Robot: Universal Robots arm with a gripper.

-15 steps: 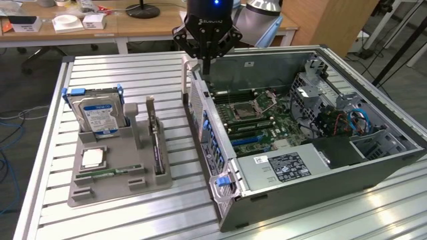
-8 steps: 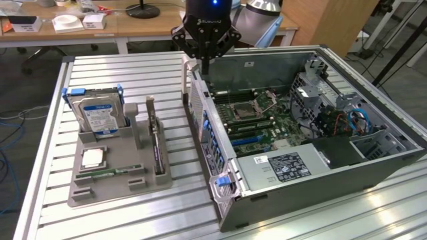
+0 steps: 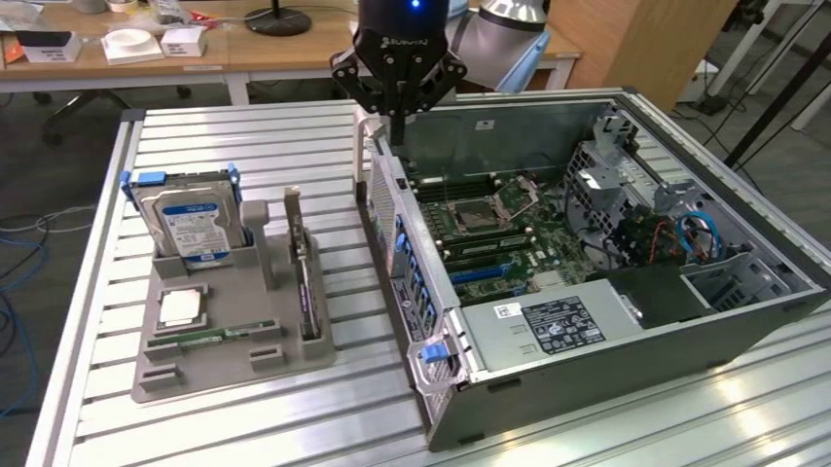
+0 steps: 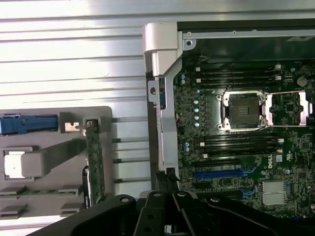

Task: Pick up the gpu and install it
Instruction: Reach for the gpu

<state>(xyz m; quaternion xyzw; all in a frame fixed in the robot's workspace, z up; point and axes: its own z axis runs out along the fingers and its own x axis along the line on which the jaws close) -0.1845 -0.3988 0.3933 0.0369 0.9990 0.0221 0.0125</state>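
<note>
Hovering over the rear rim of the open grey steel computer case (image 3: pixel 403 282), the black claw (image 3: pixel 396 122) is pressed together and empty, so the pick-up looks not yet begun. The slim dark gpu card (image 3: pixel 307 282) stands on edge in a moulded grey plastic tray (image 3: pixel 195 375) beside the case. Gripping its thin top edge likely needs a spread claw aligned along it.

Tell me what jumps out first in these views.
The open computer case, lying on its side with motherboard bared, dominates the exterior view's right. The black pincer hangs shut above its perforated wall. On the exterior view's left, the gpu stands on edge in a grey holder near a hard drive.
</note>
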